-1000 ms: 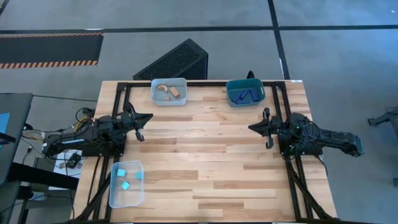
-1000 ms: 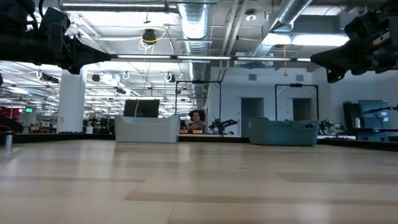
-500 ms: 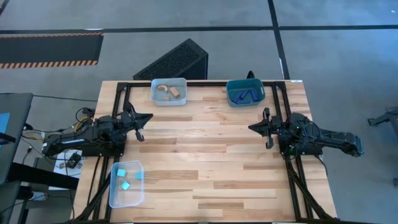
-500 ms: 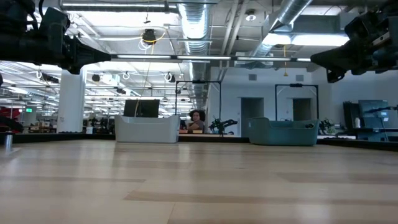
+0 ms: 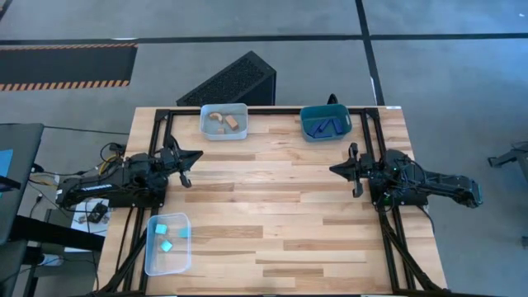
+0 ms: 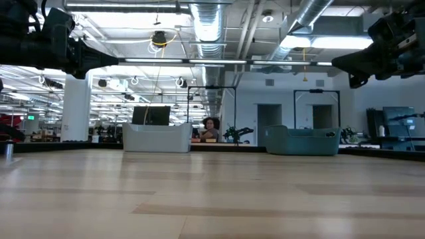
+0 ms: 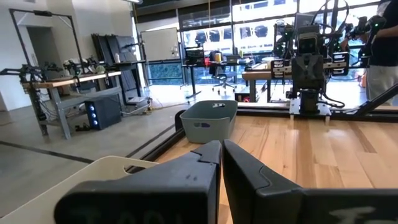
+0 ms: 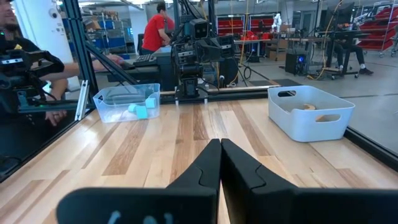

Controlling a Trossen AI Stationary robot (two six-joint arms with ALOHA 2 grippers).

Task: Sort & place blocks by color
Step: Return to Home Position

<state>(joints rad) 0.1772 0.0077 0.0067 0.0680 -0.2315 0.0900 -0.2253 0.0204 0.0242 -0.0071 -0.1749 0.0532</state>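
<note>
Tan wooden blocks [image 5: 227, 121] lie in a pale bin [image 5: 223, 110] at the table's far edge. Dark blue bars [image 5: 327, 127] lie in the teal bin [image 5: 326, 111] to its right. Cyan cubes [image 5: 165, 237] lie in a clear bin [image 5: 168, 262] near the front left corner. My left gripper [image 5: 198, 154] is shut and empty at the table's left side, pointing level toward the right; its closed fingers show in the left wrist view [image 7: 221, 147]. My right gripper [image 5: 332, 169] is shut and empty at the right side, pointing left [image 8: 219, 144].
A black frame [image 5: 165, 115] runs along the table's left, far and right sides. The bare wooden tabletop [image 5: 264, 206] lies between the two arms. A dark ribbed box [image 5: 233, 80] stands on the floor behind the table. People stand beyond the table in the right wrist view [image 8: 155, 31].
</note>
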